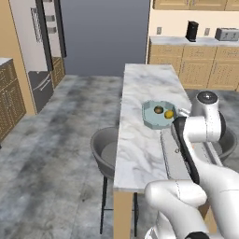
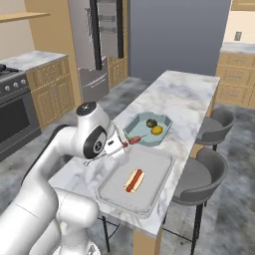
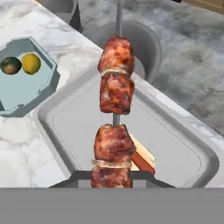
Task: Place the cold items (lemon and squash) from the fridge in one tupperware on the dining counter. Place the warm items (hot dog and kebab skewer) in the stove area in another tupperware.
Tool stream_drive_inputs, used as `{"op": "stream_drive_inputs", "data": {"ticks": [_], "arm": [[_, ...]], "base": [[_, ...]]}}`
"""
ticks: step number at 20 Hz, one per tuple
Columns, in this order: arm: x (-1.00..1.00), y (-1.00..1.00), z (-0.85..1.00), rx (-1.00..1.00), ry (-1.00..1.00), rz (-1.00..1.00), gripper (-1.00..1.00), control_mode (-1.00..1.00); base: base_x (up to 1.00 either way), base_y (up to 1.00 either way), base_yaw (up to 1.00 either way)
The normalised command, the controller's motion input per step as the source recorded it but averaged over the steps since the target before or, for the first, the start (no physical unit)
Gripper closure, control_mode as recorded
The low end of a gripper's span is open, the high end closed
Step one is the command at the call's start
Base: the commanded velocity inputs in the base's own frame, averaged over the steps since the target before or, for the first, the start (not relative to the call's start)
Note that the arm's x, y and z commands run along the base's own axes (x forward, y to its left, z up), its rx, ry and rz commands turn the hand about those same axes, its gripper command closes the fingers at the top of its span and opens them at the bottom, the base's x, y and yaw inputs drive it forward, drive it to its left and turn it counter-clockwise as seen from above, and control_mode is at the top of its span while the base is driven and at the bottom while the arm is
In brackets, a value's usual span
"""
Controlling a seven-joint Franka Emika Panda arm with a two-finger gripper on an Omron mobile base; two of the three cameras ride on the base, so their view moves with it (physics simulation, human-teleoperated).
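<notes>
My gripper [image 2: 122, 146] is shut on the kebab skewer [image 3: 116, 87], whose meat chunks point away from the hand above a grey tupperware [image 3: 175, 148]. The hot dog [image 3: 142, 157] lies inside that tupperware [image 2: 149, 206], partly hidden by the skewer in the hand view; it also shows in the right base view [image 2: 133, 180]. Beside it stands a blue tupperware [image 2: 130, 124] holding the yellow lemon [image 2: 157, 130] and the dark green squash [image 2: 151, 123]. In the hand view the lemon [image 3: 31, 63] and squash [image 3: 10, 65] sit at the upper left. My own arm hides the gripper in the left base view.
Both containers rest on the marble dining counter [image 1: 144, 84]. Grey stools [image 2: 199, 179] [image 2: 219, 119] stand along its right side, another stool [image 1: 105, 149] on the left. The fridge [image 2: 99, 45] is at the back and the stove [image 2: 12, 109] to the far left.
</notes>
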Motion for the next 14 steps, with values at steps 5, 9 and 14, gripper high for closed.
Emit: {"op": "stream_drive_inputs", "data": {"ticks": [5, 9, 14], "arm": [[0.36, -0.06, -0.52, -0.13, 0.18, 0.60, 1.00, -1.00], [0.10, 0.00, -0.54, -0.13, 0.12, 0.55, 1.00, -1.00], [0.07, 0.00, -0.54, -0.07, 0.11, 0.27, 1.00, -1.00]], "base": [[0.00, 0.00, 0.00], [0.00, 0.00, 0.00], [0.00, 0.00, 0.00]]}}
